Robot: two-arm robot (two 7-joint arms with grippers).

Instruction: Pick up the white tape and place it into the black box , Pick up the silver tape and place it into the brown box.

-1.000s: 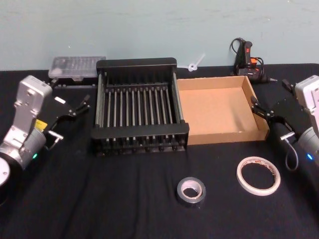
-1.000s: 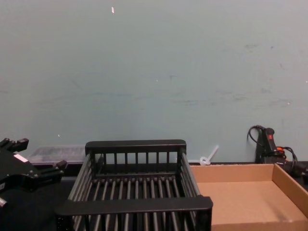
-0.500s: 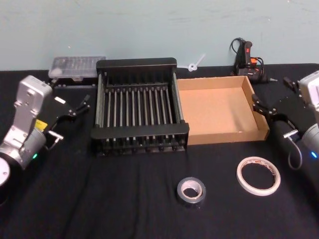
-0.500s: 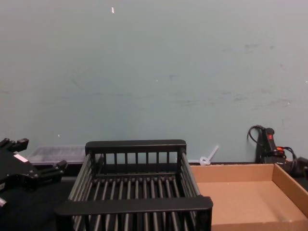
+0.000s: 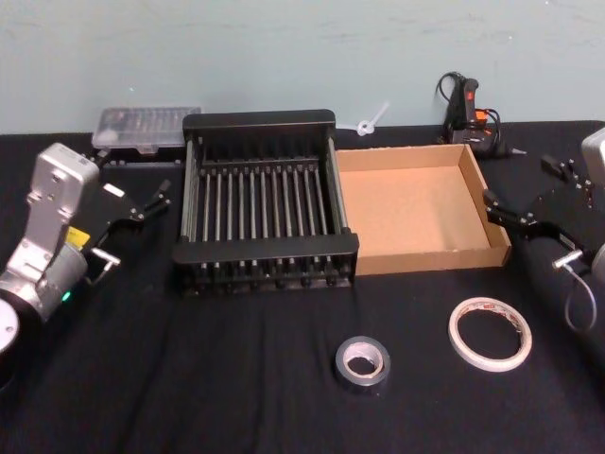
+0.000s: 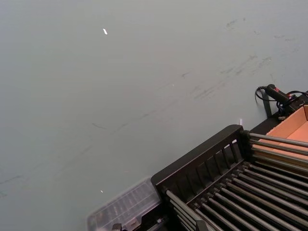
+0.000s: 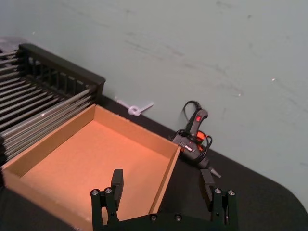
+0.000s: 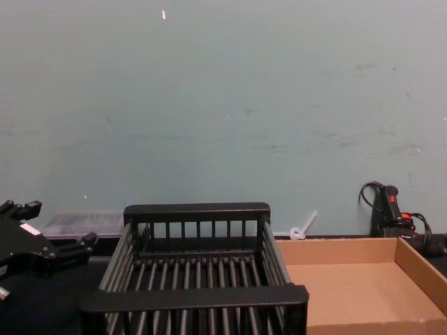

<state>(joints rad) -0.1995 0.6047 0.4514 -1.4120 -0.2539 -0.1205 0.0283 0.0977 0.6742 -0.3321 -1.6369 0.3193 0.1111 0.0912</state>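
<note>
Now: right gripper (image 5: 523, 220) pulls back toward 3 o'clock, off the brown box (image 5: 416, 219).
Fingers apart, empty; white tape (image 5: 489, 333) at 5 o'clock untouched; left gripper (image 5: 142, 206) parked, fingers apart.

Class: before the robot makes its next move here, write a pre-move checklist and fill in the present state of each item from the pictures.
1. White tape lies flat and free on the table: ok.
2. Silver tape lies apart from the white tape: ok.
3. Black box holds nothing: ok.
4. Brown box holds nothing: ok.
5. Right gripper open, beside the brown box, nothing held: ok.
6. Left gripper left of the black box, fingers open: ok.
</note>
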